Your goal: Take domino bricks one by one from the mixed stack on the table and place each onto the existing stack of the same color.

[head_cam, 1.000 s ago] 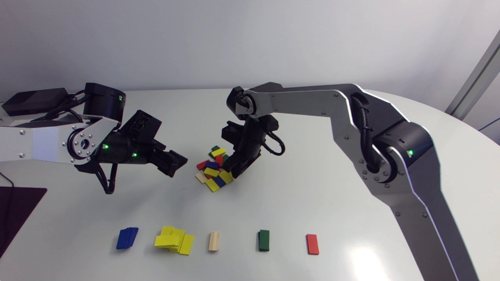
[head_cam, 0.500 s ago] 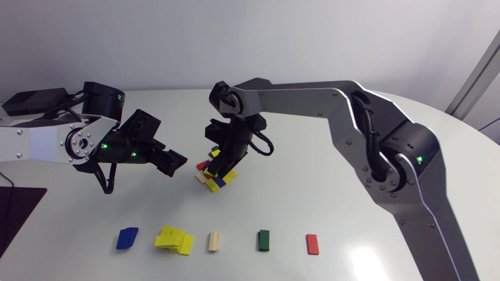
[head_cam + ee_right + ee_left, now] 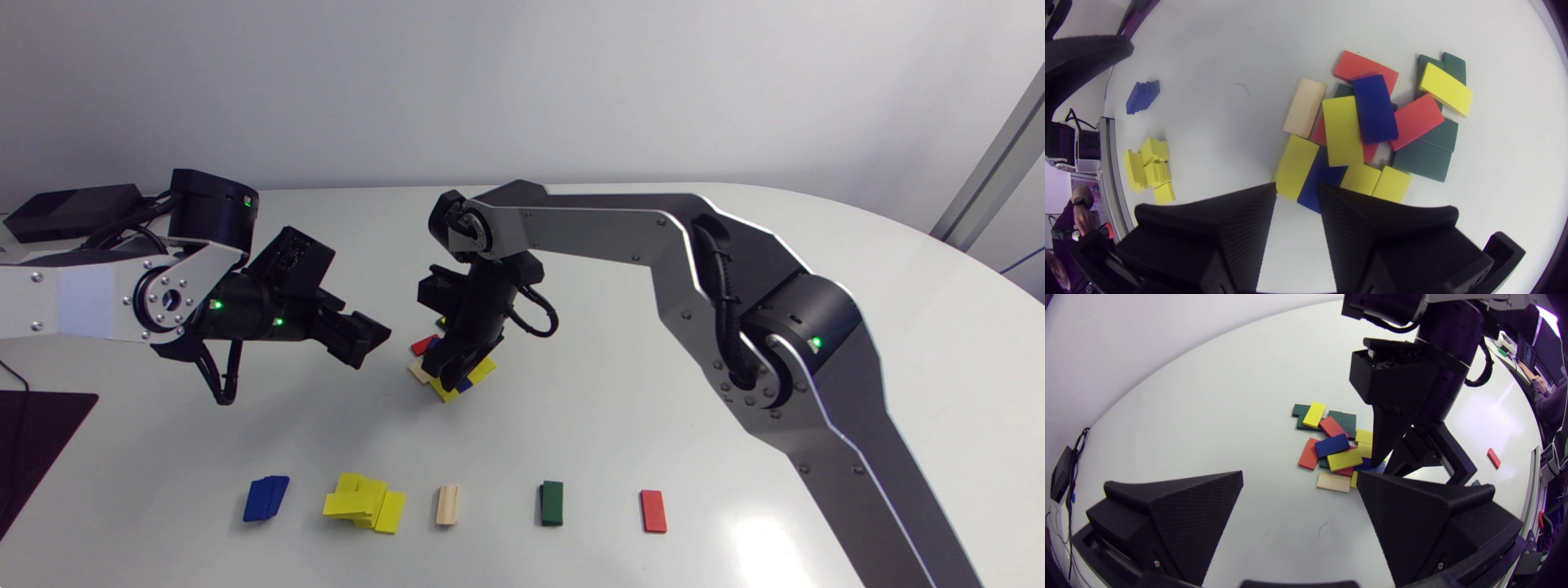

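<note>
The right arm (image 3: pixel 604 233) has swung to the left and dropped lower, its elbow drawn in with it. The right gripper (image 3: pixel 451 377) stood a second ago at the right flank of the mixed pile (image 3: pixel 483 367). It has since crossed over the bricks and hides most of them from above. Its fingertips are now at the pile's near edge, just over a blue brick (image 3: pixel 1322 176).
</note>
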